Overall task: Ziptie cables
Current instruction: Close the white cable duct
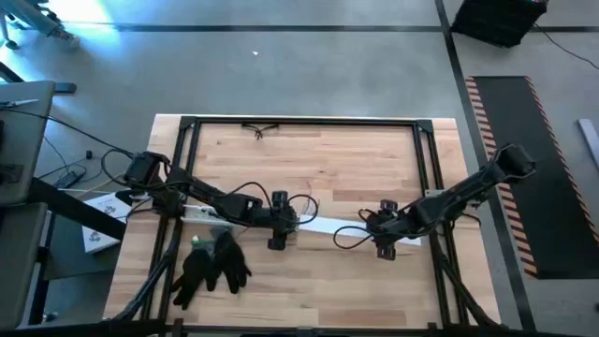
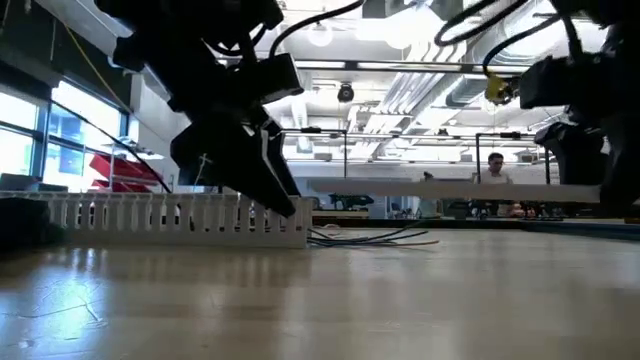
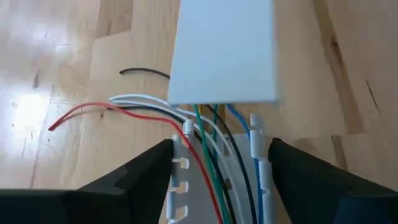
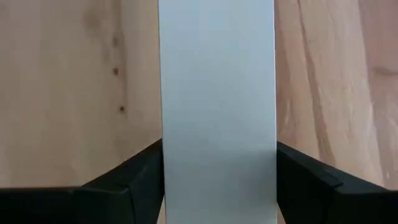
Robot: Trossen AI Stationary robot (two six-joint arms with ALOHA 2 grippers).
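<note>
High view shows both arms stretched inward over the bench (image 1: 318,173), meeting along a long white strip. The left tool (image 3: 221,171) points down at the end of a slotted white cable channel (image 3: 214,193), its fingers closed on either side of the walls. Inside that channel lie the cables (image 3: 208,155), red, green, black, white and blue, spilling out just ahead of the tool under a flat white cover (image 3: 224,50). The right tool (image 4: 217,180) straddles the same cover, its fingers touching both edges.
</note>
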